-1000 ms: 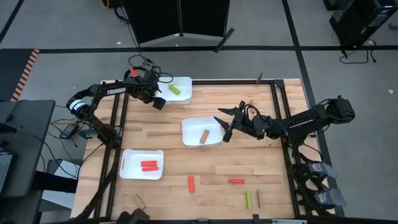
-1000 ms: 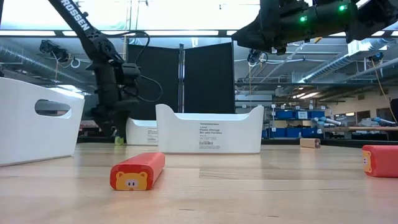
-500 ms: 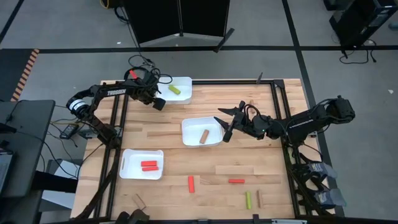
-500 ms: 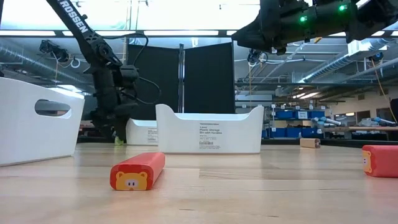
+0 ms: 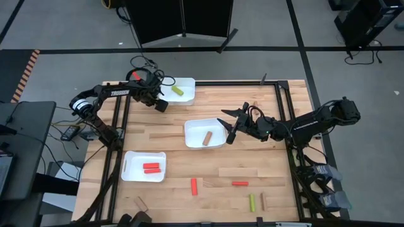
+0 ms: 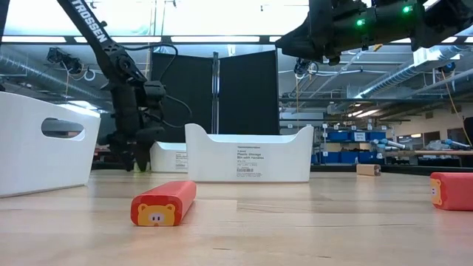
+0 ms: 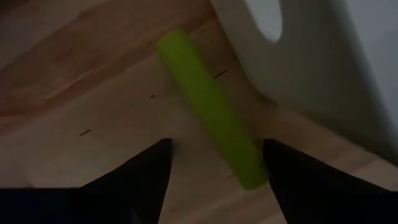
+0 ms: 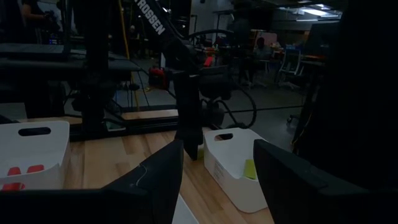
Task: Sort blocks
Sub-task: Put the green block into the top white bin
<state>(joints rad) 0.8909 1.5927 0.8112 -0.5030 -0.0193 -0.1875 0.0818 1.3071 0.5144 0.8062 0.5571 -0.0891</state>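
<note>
My left gripper (image 5: pixel 161 106) (image 6: pixel 137 159) is open and low over the table, just left of the far white tray (image 5: pixel 187 84). In the left wrist view, its fingers (image 7: pixel 149 177) stand on either side of the near end of a yellow-green block (image 7: pixel 208 106). That block lies flat on the wood beside the tray wall (image 7: pixel 311 74). Another yellow-green block (image 5: pixel 177 91) lies inside the tray. My right gripper (image 5: pixel 228 126) (image 8: pixel 217 180) hangs open in the air by the right rim of the middle tray (image 5: pixel 192 128), which holds a tan block (image 5: pixel 206 137).
The near-left tray (image 5: pixel 129 167) holds two red blocks (image 5: pixel 151 168). Loose on the near part of the table lie red blocks (image 5: pixel 194 186) (image 5: pixel 239 183), a yellow-green block (image 5: pixel 251 202) and tan blocks (image 5: pixel 263 200) (image 5: pixel 141 203). The red block (image 6: pixel 164 203) has a lion face.
My left gripper has sunk a little toward the yellow-green block beside the far tray. In the low view the block now sits hidden behind the fingers. The right arm has kept still.
</note>
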